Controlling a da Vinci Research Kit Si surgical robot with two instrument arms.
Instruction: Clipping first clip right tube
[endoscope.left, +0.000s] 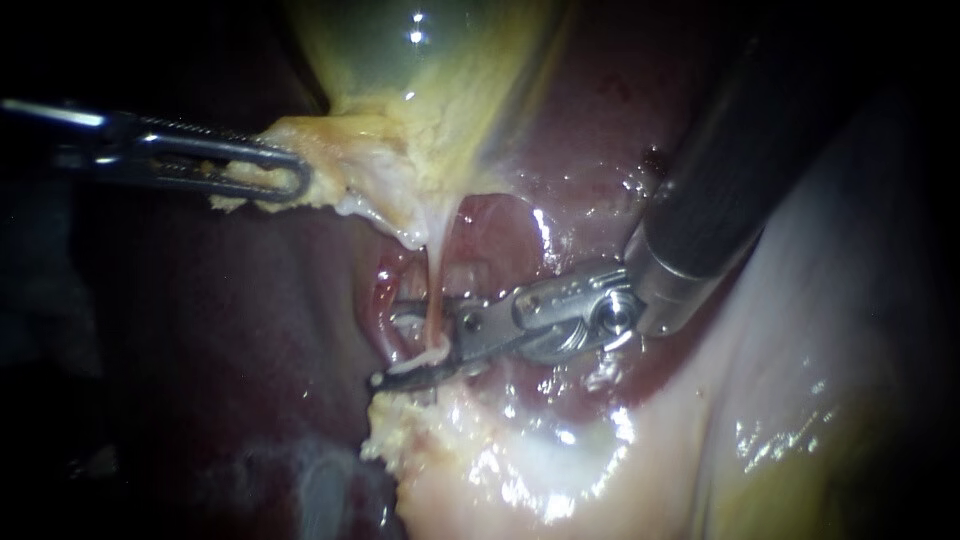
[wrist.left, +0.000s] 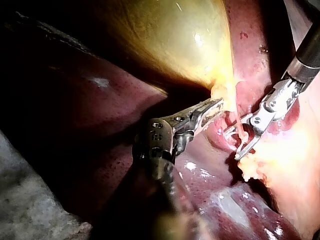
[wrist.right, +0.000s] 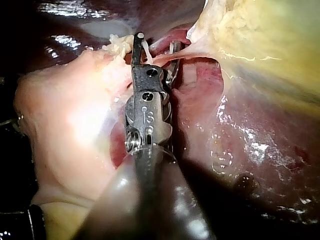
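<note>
A thin pink tube (endoscope.left: 436, 280) runs down from the yellow gallbladder (endoscope.left: 430, 60) to pale fatty tissue below. My right instrument (endoscope.left: 392, 345) comes in from the upper right, its jaws open and straddling the tube, one on each side, with a gap showing. The right wrist view shows the same: the tube (wrist.right: 157, 58) crosses between the spread jaws of the right instrument (wrist.right: 156, 42). My left instrument (endoscope.left: 290, 180) enters from the left, shut on the yellow fringe at the gallbladder's lower end and holding it stretched. In the left wrist view, that instrument (wrist.left: 217, 105) grips beside the tube (wrist.left: 239, 129).
Dark red liver (endoscope.left: 250, 300) lies around and behind the tube. Pale, glistening fatty tissue (endoscope.left: 520, 460) fills the lower right, close under the right instrument's lower jaw. The right shaft (endoscope.left: 720, 200) covers the upper right.
</note>
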